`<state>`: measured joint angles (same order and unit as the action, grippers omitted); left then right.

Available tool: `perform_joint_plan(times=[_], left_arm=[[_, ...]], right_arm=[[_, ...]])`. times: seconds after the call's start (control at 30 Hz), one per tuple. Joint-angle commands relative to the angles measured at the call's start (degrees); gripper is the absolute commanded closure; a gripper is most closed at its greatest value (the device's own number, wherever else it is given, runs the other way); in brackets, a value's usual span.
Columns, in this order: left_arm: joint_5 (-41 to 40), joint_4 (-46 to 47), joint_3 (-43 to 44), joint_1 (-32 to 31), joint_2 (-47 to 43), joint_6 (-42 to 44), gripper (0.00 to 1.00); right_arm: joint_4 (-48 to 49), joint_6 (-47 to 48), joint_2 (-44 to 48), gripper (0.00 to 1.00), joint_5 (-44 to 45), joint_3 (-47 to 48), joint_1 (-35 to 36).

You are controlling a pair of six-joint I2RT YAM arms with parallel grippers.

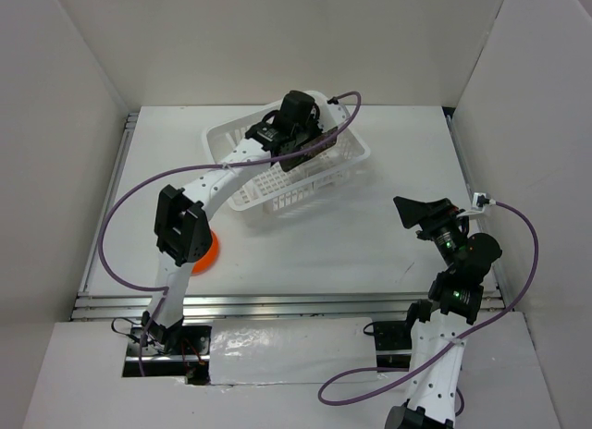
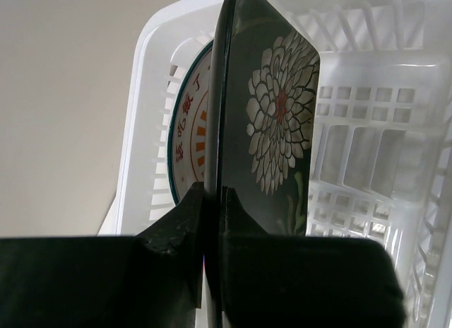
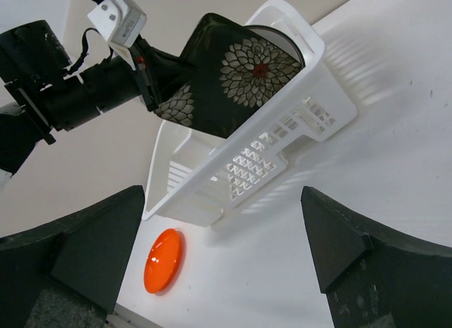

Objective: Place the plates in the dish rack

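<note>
My left gripper (image 1: 298, 138) is shut on the edge of the dark square plate with flower prints (image 2: 277, 116) and holds it upright inside the white dish rack (image 1: 347, 159). The white round plate with orange sunburst pattern (image 2: 189, 145) stands in the rack right behind it. In the right wrist view the dark plate (image 3: 240, 73) rises above the rack (image 3: 282, 148). The small orange plate (image 3: 164, 260) lies flat on the table near the rack's near-left corner; in the top view the orange plate (image 1: 209, 253) is partly hidden by the left arm. My right gripper (image 1: 418, 212) is open and empty, to the right of the rack.
White walls enclose the table on three sides. The left arm's purple cable arcs over the rack (image 1: 342, 101). A metal rail (image 1: 277, 304) runs along the table's near edge.
</note>
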<state>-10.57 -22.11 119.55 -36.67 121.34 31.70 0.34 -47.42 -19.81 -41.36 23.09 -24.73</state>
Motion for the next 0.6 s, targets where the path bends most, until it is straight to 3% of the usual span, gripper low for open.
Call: perform_joint_plan(times=[0.0,0.57], left_arm=[[0.11,11.03,0.34,0.37,-1.98,2.66,1.00],[0.29,9.19,0.95,0.37,0.04,3.54,1.00]], right_arm=[[1.86,1.01,0.74,0.00,-0.65,0.29,0.21],[1.51,1.28,0.57,0.00,-0.73,0.29,0.21]])
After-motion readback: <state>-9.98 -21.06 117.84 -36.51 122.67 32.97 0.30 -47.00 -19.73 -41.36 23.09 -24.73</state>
